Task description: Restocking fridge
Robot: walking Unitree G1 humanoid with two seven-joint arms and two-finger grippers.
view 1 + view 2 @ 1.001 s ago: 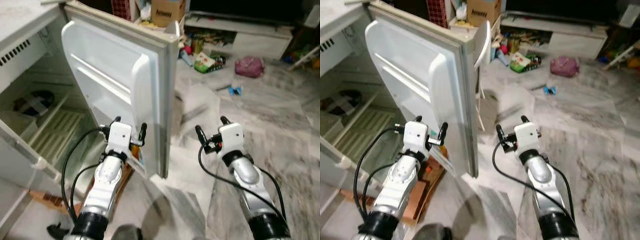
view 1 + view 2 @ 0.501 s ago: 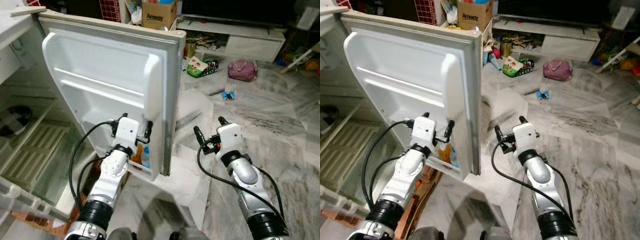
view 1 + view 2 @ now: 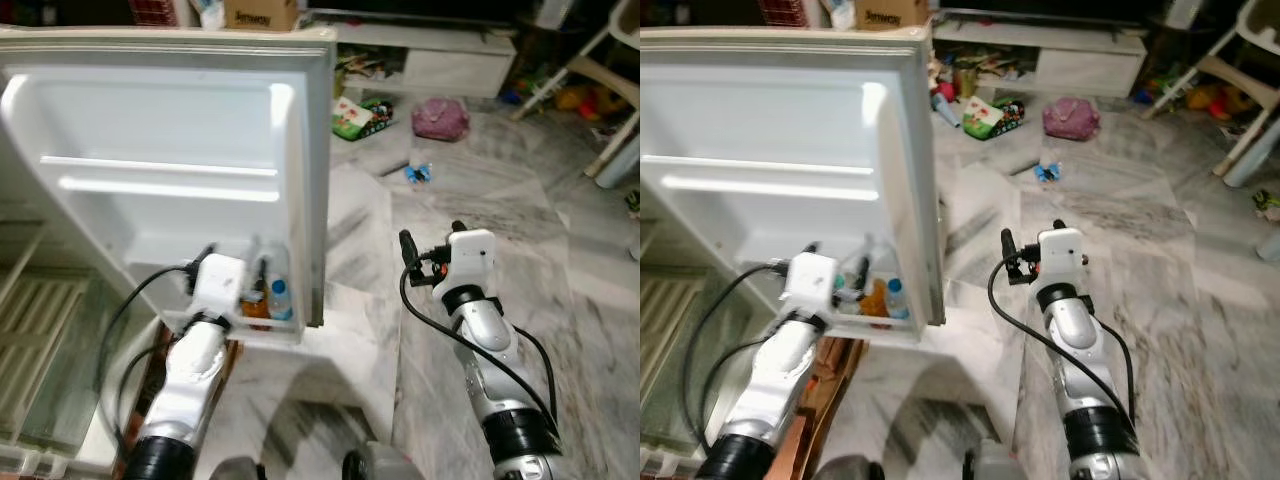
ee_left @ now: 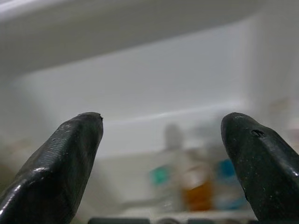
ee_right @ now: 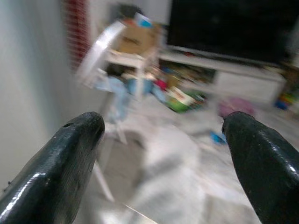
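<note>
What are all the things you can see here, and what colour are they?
Fridge door: one, white, open, in front of the robot on its left.
Bottles: a few, one amber, one with a blue cap, in the door's lowest shelf.
Cardboard box: one, brown, behind the door.
Low cabinet: one, white, far across the room.
Pink bag: one, on the floor before the cabinet.
Green packet: one, on the floor left of the bag.
Floor: grey marble.
Left hand: open, black fingers, aimed at the bottles.
Right hand: open, held over the floor.
</note>
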